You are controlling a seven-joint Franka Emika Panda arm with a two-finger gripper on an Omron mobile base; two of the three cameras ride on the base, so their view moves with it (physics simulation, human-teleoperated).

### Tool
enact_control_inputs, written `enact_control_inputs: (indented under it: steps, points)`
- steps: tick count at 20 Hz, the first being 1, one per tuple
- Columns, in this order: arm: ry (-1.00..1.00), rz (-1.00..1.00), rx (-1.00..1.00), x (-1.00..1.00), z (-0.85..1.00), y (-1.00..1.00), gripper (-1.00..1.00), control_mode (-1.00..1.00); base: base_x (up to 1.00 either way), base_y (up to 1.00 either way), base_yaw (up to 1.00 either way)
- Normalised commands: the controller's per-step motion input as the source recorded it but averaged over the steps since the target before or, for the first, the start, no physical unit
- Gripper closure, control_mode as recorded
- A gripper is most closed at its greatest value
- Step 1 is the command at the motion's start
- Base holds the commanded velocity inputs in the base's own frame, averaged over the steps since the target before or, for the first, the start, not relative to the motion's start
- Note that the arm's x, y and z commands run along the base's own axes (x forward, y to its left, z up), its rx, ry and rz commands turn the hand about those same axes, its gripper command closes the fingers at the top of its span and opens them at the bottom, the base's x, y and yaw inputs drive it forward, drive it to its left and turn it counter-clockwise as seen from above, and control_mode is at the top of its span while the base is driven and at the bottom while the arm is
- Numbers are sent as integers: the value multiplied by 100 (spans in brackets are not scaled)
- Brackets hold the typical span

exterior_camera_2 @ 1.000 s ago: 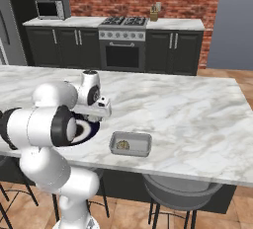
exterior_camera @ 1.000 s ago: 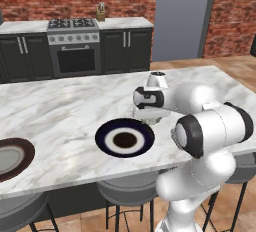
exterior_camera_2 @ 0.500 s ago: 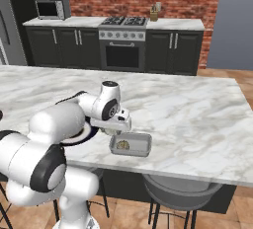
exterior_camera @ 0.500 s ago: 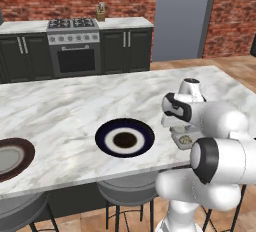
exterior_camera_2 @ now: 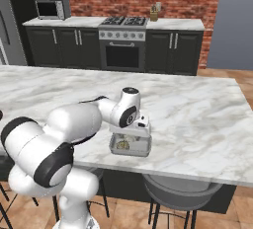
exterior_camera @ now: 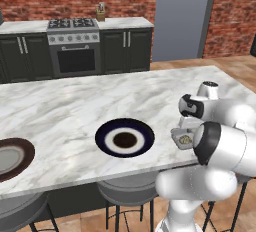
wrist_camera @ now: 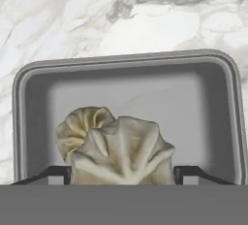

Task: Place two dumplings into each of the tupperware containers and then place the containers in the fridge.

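Dumplings (wrist_camera: 114, 149) in a tupperware container (wrist_camera: 34, 103), lower centre of frame.
Hand (wrist_camera: 121, 170) hovers above, fingers apart, on the marble bench (exterior_camera_2: 197, 119).

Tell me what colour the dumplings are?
Pale yellowish-tan dumplings, clearest in the hand view.

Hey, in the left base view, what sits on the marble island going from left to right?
Brown-rimmed plate → dark blue plate → tupperware container holding a dumpling, under the gripper.
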Motion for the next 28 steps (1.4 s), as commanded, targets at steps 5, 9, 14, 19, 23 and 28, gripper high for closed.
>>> enact_control_inputs:
  steps: [5, 9, 14, 19, 23, 28]
  points:
    - [1, 0, 0, 11, -33, -14, 100, -100, 0, 0, 0]
    - [0, 0, 0, 19, -59, -17, 100, -100, 0, 0, 0]
    - [0, 0, 0, 13, -15, -20, -100, -100, 0, 0, 0]
    - [2, 0, 0, 0, -3, 0, -100, -100, 0, 0, 0]
    - [1, 0, 0, 0, 0, 0, -100, -100, 0, 0, 0]
    - [0, -1, 0, -14, 13, 2, -100, -100, 0, 0, 0]
